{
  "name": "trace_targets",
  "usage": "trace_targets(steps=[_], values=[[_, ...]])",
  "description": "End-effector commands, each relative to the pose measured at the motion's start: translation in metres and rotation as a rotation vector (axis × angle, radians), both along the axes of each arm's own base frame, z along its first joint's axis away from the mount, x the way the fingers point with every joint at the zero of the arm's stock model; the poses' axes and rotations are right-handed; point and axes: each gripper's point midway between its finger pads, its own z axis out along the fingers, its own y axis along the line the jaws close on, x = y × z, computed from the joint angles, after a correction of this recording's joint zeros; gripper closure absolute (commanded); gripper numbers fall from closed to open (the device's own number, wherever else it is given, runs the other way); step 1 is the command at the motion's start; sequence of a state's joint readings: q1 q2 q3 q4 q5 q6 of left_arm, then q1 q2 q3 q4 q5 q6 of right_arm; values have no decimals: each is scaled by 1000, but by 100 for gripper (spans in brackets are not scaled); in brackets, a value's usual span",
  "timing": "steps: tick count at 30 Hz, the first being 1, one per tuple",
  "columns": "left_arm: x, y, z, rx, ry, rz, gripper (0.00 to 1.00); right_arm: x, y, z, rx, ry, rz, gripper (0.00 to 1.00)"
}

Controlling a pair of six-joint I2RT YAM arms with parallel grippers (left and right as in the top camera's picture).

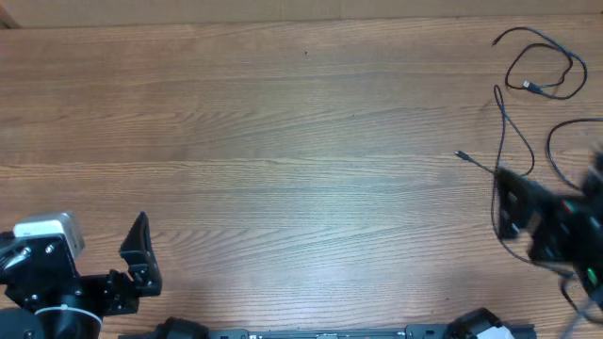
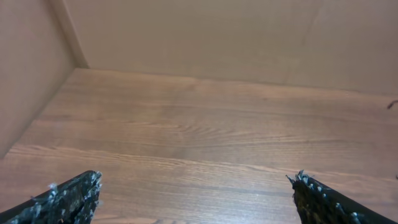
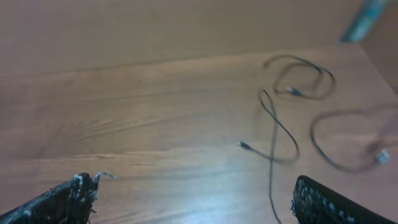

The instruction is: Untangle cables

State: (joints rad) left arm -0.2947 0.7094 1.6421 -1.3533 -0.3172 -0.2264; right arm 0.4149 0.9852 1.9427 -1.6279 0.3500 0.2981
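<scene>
Overhead shows the cables (image 1: 540, 71) lying loose on the table (image 1: 283, 141), just ahead of the right jaws and partly hidden by the blurred right arm (image 1: 551, 221). They are well apart from the left jaws, which sit far across the table on the left arm (image 1: 66, 282). Both pairs of jaws stand wide apart and hold nothing; the left wrist view has only bare wood between them. From the right wrist I see a small loop (image 3: 298, 74) farthest ahead, an S-shaped strand (image 3: 273, 130) nearer, its free plug end (image 3: 244, 145) between the jaws, and a wider loop (image 3: 339, 146) off to their right ending in a pale plug (image 3: 380, 155). I judge the step in hand to be the first reach. I would lower the right jaws over the S-shaped strand close behind its plug, clear of any crossing, so only one cord is pinched, then draw it slowly away from the loops. The left jaws would need bringing over to pin the rest.
</scene>
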Motion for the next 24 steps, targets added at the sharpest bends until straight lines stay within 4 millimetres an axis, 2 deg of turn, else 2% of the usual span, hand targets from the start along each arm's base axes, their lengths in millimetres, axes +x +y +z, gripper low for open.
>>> trace_targets(steps=[1,6,9,13,18,19,24], values=[[6,10,-9,-25,11,92,0,-8,-14,-7,30,26,-100,0],[28,4,-43,-14,80,104,0,-8,-11,-16,22,59,-91,0],[34,1,-59,-6,121,100,0,-8,-10,-21,29,75,-92,0],[33,2,-60,-3,121,100,0,-10,-14,-42,57,122,-156,0],[34,1,-56,7,103,89,0,-3,-28,-90,8,223,-320,0],[34,0,-56,5,102,84,0,1,-27,-101,9,243,-341,0],[37,-9,-53,-26,86,39,1,25,-16,-128,33,242,-361,0]])
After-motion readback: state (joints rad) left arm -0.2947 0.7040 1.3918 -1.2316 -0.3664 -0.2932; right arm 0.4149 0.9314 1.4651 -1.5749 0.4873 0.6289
